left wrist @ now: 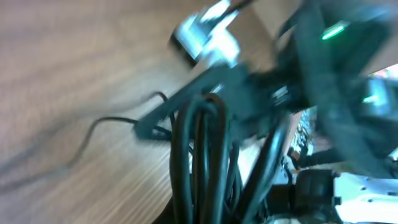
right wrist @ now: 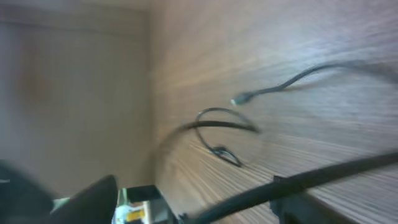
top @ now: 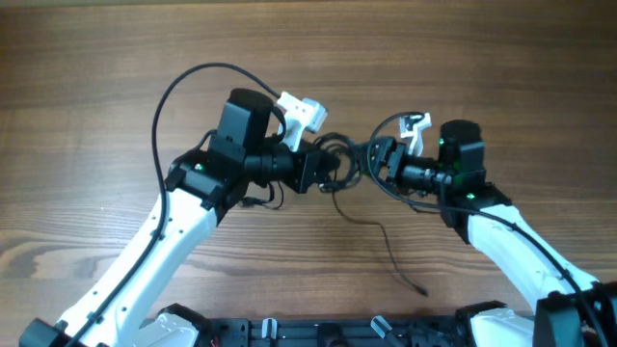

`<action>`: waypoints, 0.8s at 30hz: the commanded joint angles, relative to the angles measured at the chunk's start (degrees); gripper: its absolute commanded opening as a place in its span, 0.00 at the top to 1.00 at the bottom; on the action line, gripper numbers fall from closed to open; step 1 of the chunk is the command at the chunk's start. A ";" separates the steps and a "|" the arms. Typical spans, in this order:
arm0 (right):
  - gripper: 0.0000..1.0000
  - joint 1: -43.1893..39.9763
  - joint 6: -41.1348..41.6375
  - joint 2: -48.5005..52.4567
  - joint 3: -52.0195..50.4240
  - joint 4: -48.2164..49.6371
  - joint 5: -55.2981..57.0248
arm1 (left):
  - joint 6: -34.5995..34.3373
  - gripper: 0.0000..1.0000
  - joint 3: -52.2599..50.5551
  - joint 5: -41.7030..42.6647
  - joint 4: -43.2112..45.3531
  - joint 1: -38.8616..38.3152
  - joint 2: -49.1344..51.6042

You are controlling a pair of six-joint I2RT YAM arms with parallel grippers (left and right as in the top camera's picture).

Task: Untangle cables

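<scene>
The left pincer (top: 323, 166) is clamped shut. Its own blurred wrist view shows a bundle of looped cables (left wrist: 199, 155) rising right in front of it, so it appears to be pinching that bundle and holding it up off the counter (top: 96, 77). It is moving quickly, carrying the raised knot along with it. The right pincer (top: 384, 159) faces it just across the tangle, with the loops lying between the two. Its jaws are open, not closed on a cord, though its own camera is smeared. From below the tangle a loose strand (top: 386, 241) trails toward the robot's base, ending well apart from both pincers in a small plug tip (top: 424, 291) that lies flat on the wood. Only this end of the strand is free of the knot. The right wrist view shows a thin curl of cord (right wrist: 217, 124) on the wood beneath that pincer. No box, tray or other container is in view; the cords are either held or lying on the bare counter.
</scene>
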 commanded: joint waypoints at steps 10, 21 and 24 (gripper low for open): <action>0.96 -3.89 -14.75 1.05 0.24 -1.49 0.20 | -30.99 0.79 3.23 -34.16 7.43 4.57 -4.02; 0.95 -13.92 -29.24 0.15 0.24 -12.92 -3.10 | -45.38 0.95 3.17 -34.60 3.89 4.55 2.14; 0.95 -13.92 -34.80 -0.61 0.26 -13.62 -3.04 | -45.27 0.77 3.17 -30.80 4.26 4.55 4.59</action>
